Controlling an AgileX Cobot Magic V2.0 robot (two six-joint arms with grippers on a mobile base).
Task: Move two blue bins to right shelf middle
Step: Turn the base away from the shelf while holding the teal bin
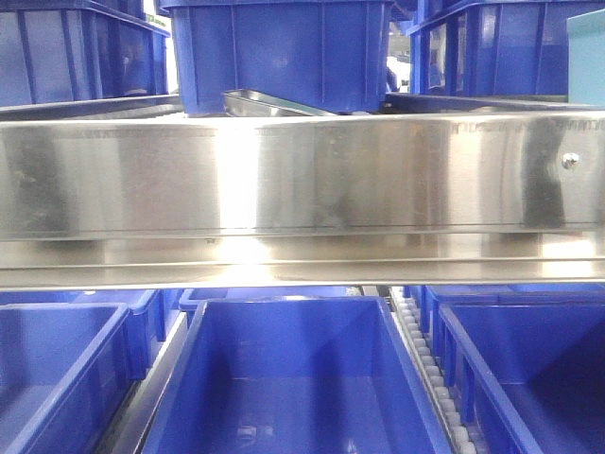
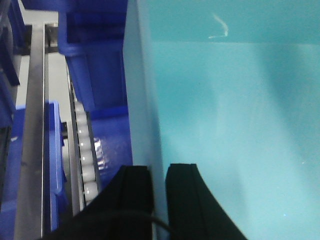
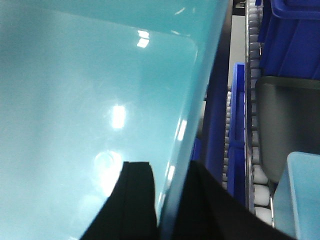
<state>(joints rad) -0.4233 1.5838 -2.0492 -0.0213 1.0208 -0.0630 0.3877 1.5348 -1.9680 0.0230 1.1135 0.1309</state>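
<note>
Black fingers (image 2: 132, 200) of your left gripper (image 2: 158, 200) pinching wall of pale cyan smooth plastic bin (image 2: 225, 125), your right gripper (image 3: 170, 200) clamped on a cyan wall too, bin just beside white roller track (image 2: 82, 150) and dark royal-blue plastic bins (image 2: 100, 75), brushed-steel front rail (image 1: 302, 170) ahead

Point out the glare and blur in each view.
Front-facing view: a white glare band washes out part of the steel front rail. Left wrist view: the light-blue bin is soft, out of focus. Right wrist view: bright reflections spot its shiny inside.
</note>
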